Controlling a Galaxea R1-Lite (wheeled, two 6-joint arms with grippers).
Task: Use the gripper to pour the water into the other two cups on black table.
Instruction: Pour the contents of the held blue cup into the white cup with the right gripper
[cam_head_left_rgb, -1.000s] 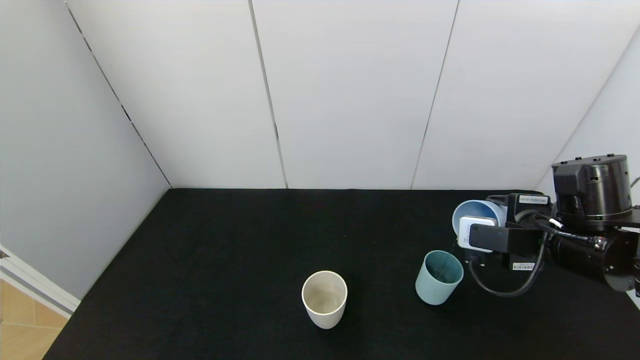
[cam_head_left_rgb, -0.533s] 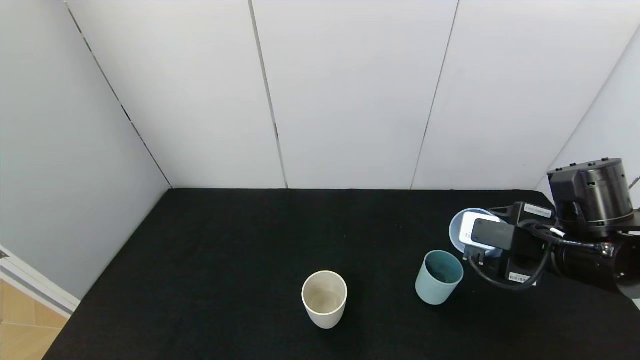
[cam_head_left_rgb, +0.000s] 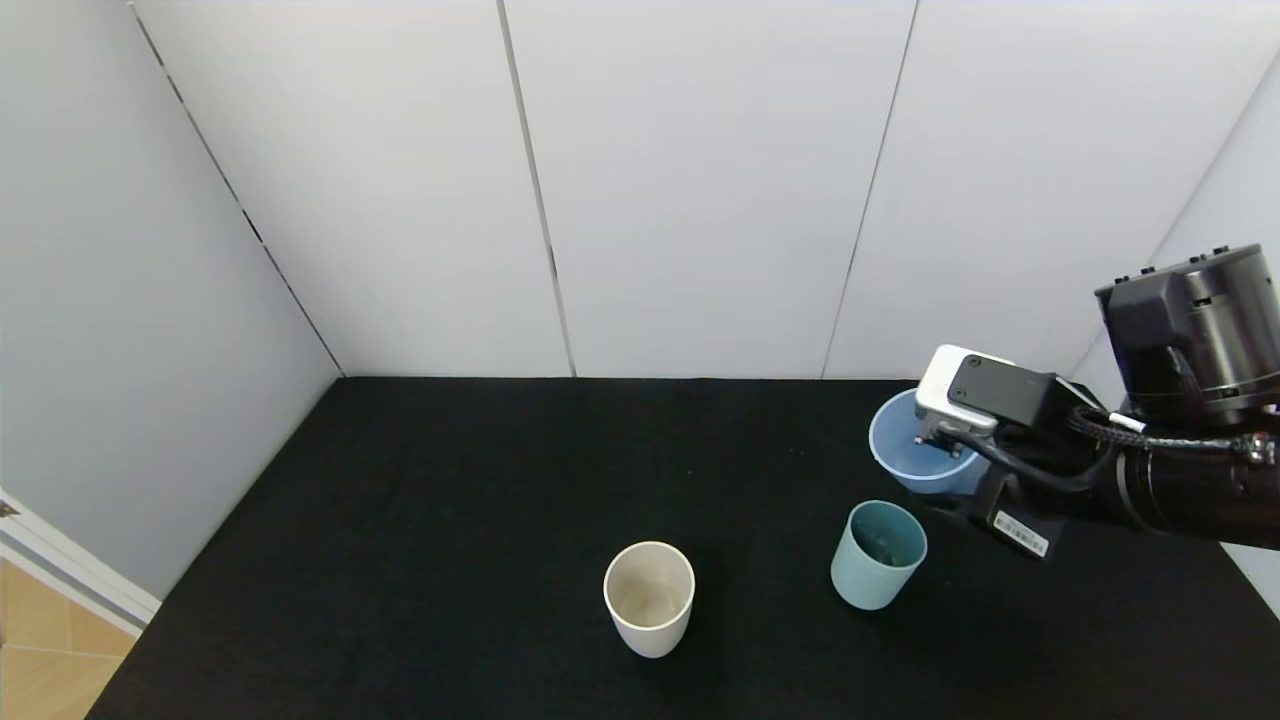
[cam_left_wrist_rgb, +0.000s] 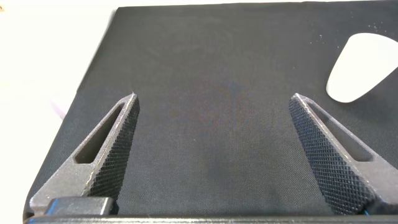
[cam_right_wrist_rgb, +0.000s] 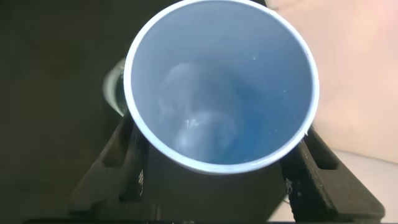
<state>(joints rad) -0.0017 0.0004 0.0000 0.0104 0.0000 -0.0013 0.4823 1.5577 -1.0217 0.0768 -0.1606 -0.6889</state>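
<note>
White wall panels stand behind the black table (cam_head_left_rgb: 480, 520), where the right gripper (cam_head_left_rgb: 935, 450) hangs above the cloth with its fingers (cam_right_wrist_rgb: 121, 158) clamped on either side of a blue cup (cam_head_left_rgb: 915, 455), held tilted with a glint of water (cam_right_wrist_rgb: 196, 121) at its bottom. The green cup (cam_head_left_rgb: 878, 555) stands just below and in front of that gripper, and the white cup (cam_head_left_rgb: 649, 598) stands farther off to its left. The left gripper (cam_left_wrist_rgb: 214, 149) hovers well above bare cloth, its fingers spread wide apart.
</note>
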